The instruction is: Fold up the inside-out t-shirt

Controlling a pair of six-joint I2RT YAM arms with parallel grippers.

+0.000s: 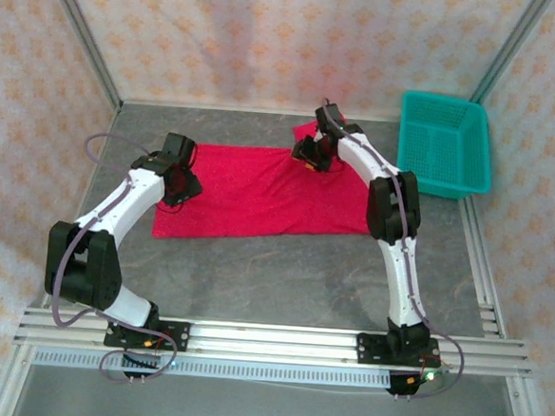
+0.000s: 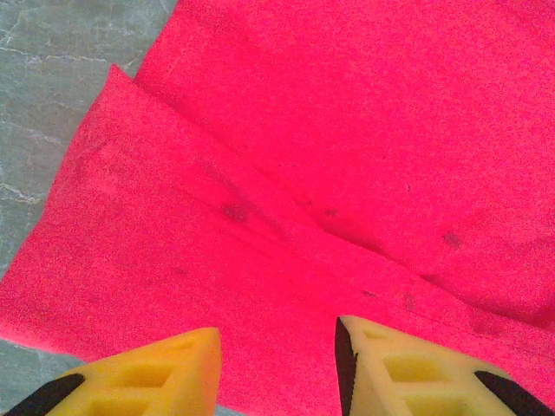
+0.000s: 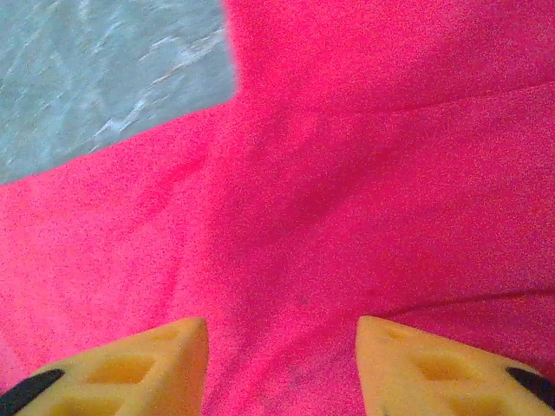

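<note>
Left gripper is open: its wrist cam has both yellow fingers spread, nothing pinched, red cloth lying flat under the gap. Right gripper reads the same, jaws apart over cloth, nothing clamped. Overhead is too coarse for the jaw gaps but gives the layout. It shows the inside-out t-shirt flat on the grey table, left of the teal basket and apart from it. The outline is a rough rectangle with a small flap poking out of the far edge at the basket end. Right gripper sits over that flap; left gripper sits over the shirt end farthest from the basket. Left wrist cam adds detail overhead lacks: a layer edge running diagonally across the cloth, a few dark specks, and bare table past the shirt's corner. Right wrist cam shows soft creases and a table patch beside the shirt edge.
</note>
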